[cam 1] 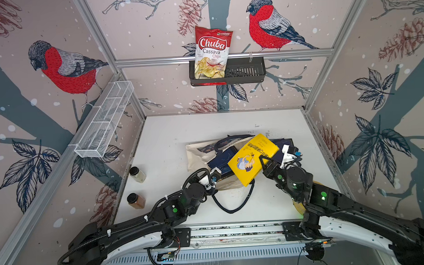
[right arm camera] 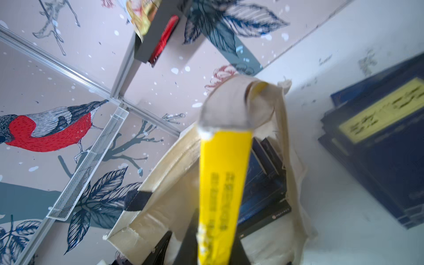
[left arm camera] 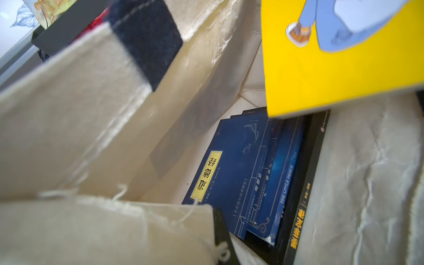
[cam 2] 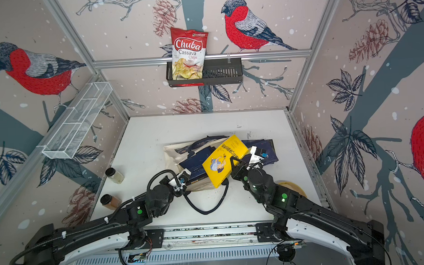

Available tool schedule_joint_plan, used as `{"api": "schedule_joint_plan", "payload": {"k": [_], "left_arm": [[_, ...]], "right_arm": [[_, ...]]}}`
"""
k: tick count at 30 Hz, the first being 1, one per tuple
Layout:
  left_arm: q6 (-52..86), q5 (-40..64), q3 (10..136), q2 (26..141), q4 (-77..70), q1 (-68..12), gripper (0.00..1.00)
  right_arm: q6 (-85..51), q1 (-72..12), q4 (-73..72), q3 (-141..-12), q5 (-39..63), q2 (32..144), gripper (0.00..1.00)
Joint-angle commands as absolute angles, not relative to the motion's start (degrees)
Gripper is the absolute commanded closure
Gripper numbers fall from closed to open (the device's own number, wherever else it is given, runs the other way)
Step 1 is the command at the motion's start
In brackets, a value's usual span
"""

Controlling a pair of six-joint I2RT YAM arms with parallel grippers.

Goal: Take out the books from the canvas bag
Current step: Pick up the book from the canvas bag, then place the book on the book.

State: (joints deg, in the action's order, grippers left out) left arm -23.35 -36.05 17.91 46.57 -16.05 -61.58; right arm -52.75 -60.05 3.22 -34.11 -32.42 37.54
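Note:
The cream canvas bag stands upright mid-table, mouth facing up. Several navy books lie inside it. My left gripper is shut on the bag's rim; cloth covers one finger. My right gripper is shut on the spine end of a yellow book, which it holds tilted above the bag's mouth. More navy books are stacked on the table right of the bag.
Two spice jars stand at the table's left edge. A dark strap loop lies in front of the bag. A yellow round object sits under my right arm. On the walls hang a white wire basket and a black basket with a chips bag.

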Motion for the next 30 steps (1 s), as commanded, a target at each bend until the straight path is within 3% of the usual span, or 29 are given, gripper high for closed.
{"api": "schedule_joint_plan", "payload": {"k": [1, 7, 13, 24, 30], "left_arm": [[-21.57, -36.40, 18.48, 47.04, -15.38, -61.69, 1.00], [-21.15, -36.72, 19.26, 47.68, -12.75, -60.62, 1.00], [-18.97, -34.99, 17.54, 38.17, -7.14, -56.59, 1.00], [-20.85, -33.04, 13.49, 32.05, -11.73, -56.25, 1.00], [-20.15, -30.46, 13.62, 35.15, -14.14, -56.32, 1.00]], "right_arm": [[-41.74, -57.14, -0.58, -35.54, -38.65, 34.41, 1.00], [-38.82, -48.28, -1.15, -38.73, -33.23, 29.20, 1.00], [-39.39, -39.42, -0.59, -38.75, -31.74, 30.59, 1.00], [-52.06, -3.39, -8.72, -33.44, 4.06, 38.13, 1.00], [-54.43, -1.31, -17.24, -28.14, 7.69, 43.47, 1.00]]}}
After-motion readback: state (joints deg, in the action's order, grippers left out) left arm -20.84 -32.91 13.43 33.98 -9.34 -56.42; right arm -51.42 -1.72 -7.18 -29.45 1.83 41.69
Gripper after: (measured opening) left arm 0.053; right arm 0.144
